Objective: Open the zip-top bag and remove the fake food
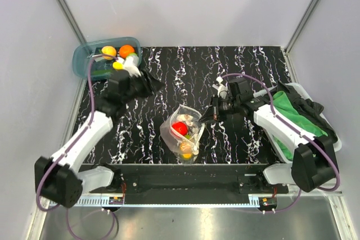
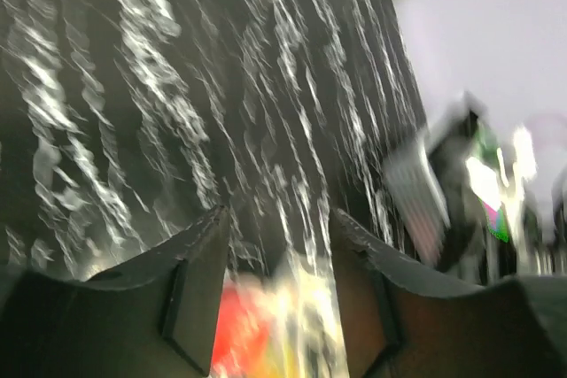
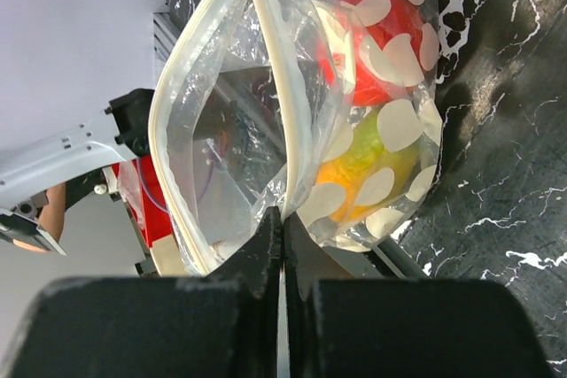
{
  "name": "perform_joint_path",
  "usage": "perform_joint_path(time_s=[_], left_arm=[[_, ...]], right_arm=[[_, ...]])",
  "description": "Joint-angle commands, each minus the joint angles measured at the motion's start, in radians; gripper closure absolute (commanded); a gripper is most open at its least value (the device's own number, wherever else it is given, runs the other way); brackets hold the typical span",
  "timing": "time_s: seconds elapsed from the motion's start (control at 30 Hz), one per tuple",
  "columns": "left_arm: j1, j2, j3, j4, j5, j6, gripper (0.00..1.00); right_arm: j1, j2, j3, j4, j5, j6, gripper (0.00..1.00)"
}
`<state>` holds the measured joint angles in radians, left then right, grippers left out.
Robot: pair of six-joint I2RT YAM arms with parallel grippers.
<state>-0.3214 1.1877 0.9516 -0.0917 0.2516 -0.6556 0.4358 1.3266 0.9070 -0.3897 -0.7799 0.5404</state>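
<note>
While the right gripper is pinching the zip-top bag, its jaws closed flat on the bag's rim, the bag is lying near the middle of the counter, a little toward the near edge. In the right wrist view the bag's mouth is gaping open, and the pale zip strip is bowing into a loop on the side away from the contents. Some of the fake food is sitting inside. A red piece and a yellow-green to orange piece are touching each other and pressing against the dotted plastic. From above, the red piece is showing at the bag's middle, with an orange-yellow one toward its near end.

The left gripper is hanging over the counter, between the blue tub and the bag. Its jaws are standing apart, but the view is badly blurred. A red-and-yellow smear is showing low between the fingers; I cannot tell what it is.

The tub is holding more fake food: an orange piece, a yellow piece and a second yellow piece just beside the gripper. At the right edge, a white tray is carrying a green cloth and a dark cloth.
</note>
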Motion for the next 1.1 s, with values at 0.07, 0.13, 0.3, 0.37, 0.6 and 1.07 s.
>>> perform_joint_path(time_s=[0.07,0.13,0.3,0.37,0.6,1.07], left_arm=[[-0.252,-0.166,-0.103,-0.138,-0.046,0.060,0.50],[-0.324,-0.169,-0.094,-0.172,-0.080,0.073,0.50],[-0.521,-0.053,0.022,-0.279,-0.166,0.079,0.55],[-0.542,0.022,0.048,-0.308,-0.167,0.062,0.62],[-0.550,0.163,0.104,-0.367,-0.169,0.051,0.65],[-0.551,0.121,0.098,-0.448,-0.192,0.090,0.63]], right_arm=[[-0.006,0.020,0.067,0.041,-0.033,0.038,1.00],[-0.008,0.028,0.072,0.048,-0.041,0.055,1.00],[-0.006,0.031,0.084,0.049,-0.044,0.076,1.00],[-0.006,0.019,0.084,0.048,-0.036,0.079,1.00],[-0.006,-0.015,0.064,0.054,-0.022,0.112,1.00],[0.070,0.102,0.148,0.245,-0.114,0.272,1.00]])
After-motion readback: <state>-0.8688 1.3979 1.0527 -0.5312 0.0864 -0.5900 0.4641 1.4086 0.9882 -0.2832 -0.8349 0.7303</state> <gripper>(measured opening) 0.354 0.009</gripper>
